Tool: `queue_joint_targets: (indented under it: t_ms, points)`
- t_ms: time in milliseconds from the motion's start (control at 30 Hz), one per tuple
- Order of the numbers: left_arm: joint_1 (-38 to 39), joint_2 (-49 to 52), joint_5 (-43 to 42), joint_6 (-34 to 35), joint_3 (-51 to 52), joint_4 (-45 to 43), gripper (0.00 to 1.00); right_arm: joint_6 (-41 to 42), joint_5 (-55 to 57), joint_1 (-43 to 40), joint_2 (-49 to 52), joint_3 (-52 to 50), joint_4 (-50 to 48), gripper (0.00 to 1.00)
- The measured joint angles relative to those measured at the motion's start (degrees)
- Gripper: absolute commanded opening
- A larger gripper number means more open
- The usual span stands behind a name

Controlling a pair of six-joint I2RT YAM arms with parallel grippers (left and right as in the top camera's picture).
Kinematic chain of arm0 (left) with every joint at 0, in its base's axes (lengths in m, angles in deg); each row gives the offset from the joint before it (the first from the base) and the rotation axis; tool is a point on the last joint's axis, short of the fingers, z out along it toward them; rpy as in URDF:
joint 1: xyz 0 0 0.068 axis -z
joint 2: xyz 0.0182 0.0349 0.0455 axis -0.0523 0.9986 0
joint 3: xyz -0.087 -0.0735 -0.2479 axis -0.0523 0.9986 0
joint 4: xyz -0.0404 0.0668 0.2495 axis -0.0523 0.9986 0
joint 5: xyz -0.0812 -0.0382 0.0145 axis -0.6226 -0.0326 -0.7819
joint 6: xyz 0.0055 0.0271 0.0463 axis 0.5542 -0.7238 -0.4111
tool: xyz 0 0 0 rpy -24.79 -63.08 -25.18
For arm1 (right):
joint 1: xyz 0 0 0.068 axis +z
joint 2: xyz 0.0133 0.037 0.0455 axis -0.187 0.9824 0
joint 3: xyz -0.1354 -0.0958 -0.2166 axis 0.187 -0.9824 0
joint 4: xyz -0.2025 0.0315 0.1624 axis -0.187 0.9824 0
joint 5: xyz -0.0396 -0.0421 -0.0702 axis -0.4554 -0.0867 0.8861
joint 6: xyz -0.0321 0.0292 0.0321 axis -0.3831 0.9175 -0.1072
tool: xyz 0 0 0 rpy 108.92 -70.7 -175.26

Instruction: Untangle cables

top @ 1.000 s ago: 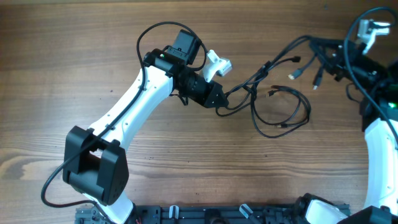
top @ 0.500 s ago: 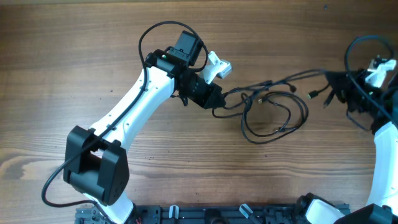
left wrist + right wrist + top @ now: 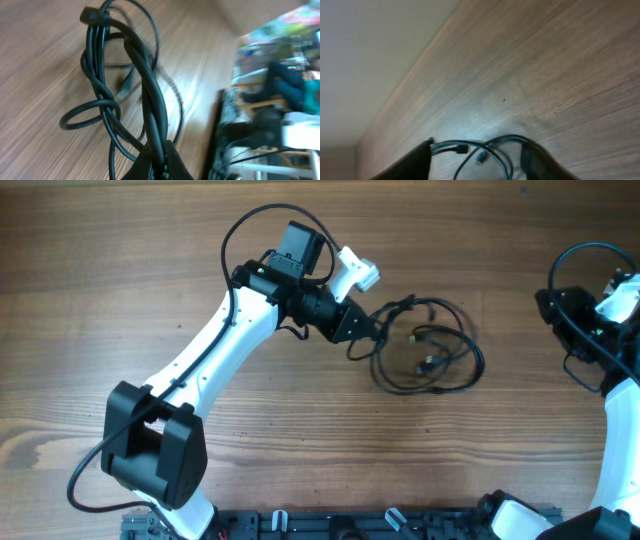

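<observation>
Change since a second ago: the cables [image 3: 392, 312] were then stretched across the table [image 3: 150, 260] between both grippers, with the right gripper [image 3: 556, 308] holding the far strands. That hold is now released. The strands have drawn back into compact loops just ahead of the left gripper [image 3: 360, 330] and well apart from the right one. The left arm has shifted only slightly. The right arm has pulled in towards the table's right edge.

Left gripper: fingers pressed together on a twisted group of strands. The bundle hangs in the air directly beyond its fingertips.

Right gripper: fingers standing apart, nothing between them.

View comparison: the overhead view gives the full layout, with one large loop and smaller coils and plug ends inside it, all on the left gripper's side.

The left wrist view alone shows the clamp closely. The cables [image 3: 150, 85] rise from the left gripper [image 3: 162, 160] as several strands wound round each other, with a small loop off to one side.

The right wrist view alone shows the right gripper [image 3: 478, 145] with its fingers [image 3: 415, 162] spread. The cables [image 3: 462, 148] and their small plugs appear at the bottom of the picture.
</observation>
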Motion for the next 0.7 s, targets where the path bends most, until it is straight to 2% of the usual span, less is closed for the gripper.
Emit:
queue_joint_targets:
  t_ms: [100,200,367,533,600,700]
  points:
    - [0.00,-0.02,-8.70,1.05,0.07,-4.42,0.04,-2.78,-6.14,-0.02,0.00,0.00,-1.05,0.72]
    - [0.00,-0.02,-13.16,4.44,0.13,-9.25,0.04,-5.07,-12.72,-0.02,0.00,0.00,-1.92,0.69]
    - [0.00,-0.02,-16.85,15.58,0.26,-18.86,0.04,-7.87,-24.57,1.92,-1.03,0.00,-2.51,0.69]
    - [0.00,-0.02,-17.84,25.68,0.28,-24.85,0.06,-9.27,-27.32,10.01,-4.90,0.00,-3.69,0.69]
    - [0.00,-0.02,-17.86,28.44,0.28,-25.51,0.10,-9.55,-27.30,13.60,-5.31,0.00,-3.72,0.70]
    - [0.00,-0.02,-18.03,31.91,0.28,-26.53,0.11,-10.40,-25.38,20.06,-5.31,0.00,-4.17,0.73]
